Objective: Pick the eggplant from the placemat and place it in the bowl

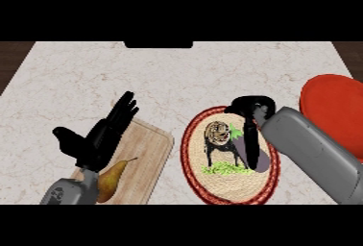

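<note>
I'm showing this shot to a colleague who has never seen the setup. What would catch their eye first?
Probably the red bowl at the right edge, the brightest thing on the pale counter. Next, the round red-rimmed placemat at the centre, where the right hand curls at the top of the dark eggplant. On the left, the open left hand shows above a wooden cutting board with a pear.

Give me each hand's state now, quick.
Left hand: open, fingers straight, over the cutting board, holding nothing.
Right hand: fingers curled down at the eggplant on the placemat; grasp cannot be told.
</note>
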